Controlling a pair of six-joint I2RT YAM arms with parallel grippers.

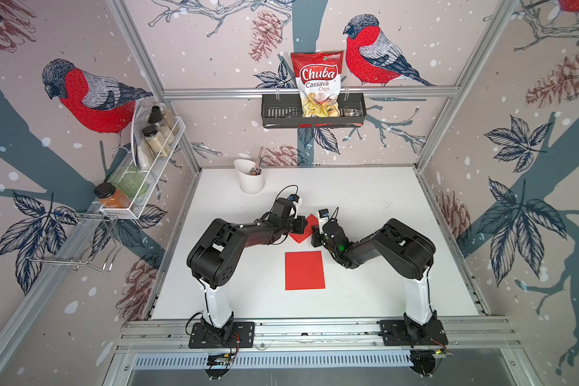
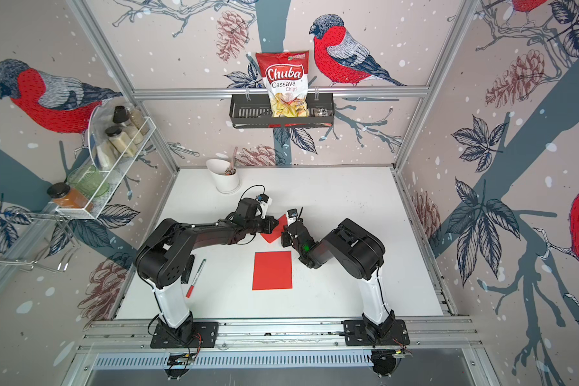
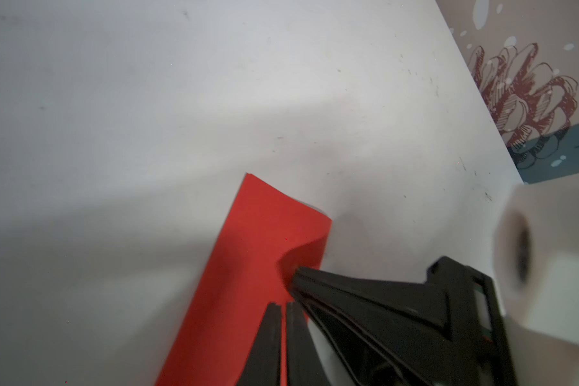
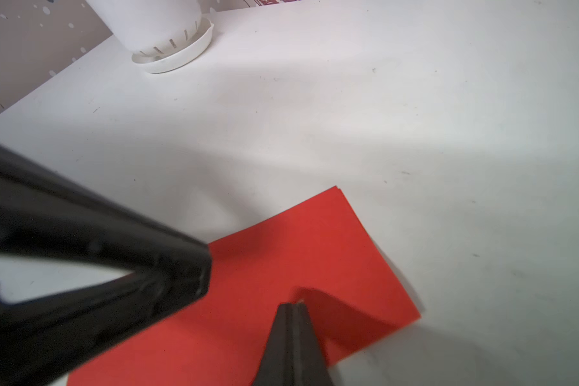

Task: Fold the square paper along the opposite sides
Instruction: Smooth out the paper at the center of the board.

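A red paper (image 1: 300,237) (image 2: 270,236), folded over on itself, lies at the middle of the white table between my two grippers. My left gripper (image 1: 304,224) (image 3: 283,305) reaches over one edge of it. Its jaws stand a narrow slit apart, and red shows in the slit. My right gripper (image 1: 314,230) (image 4: 294,304) is shut on the opposite edge. There the top layer of the paper (image 4: 315,240) puckers up at the pinched tips. A second red sheet (image 1: 305,270) (image 2: 272,270) lies flat nearer the front, apart from both grippers.
A white cup (image 1: 252,178) (image 4: 161,26) with utensils stands at the back left of the table. A red-capped marker (image 2: 194,279) lies beside the left arm's base. Wall racks hold jars (image 1: 154,137) and a chips bag (image 1: 316,83).
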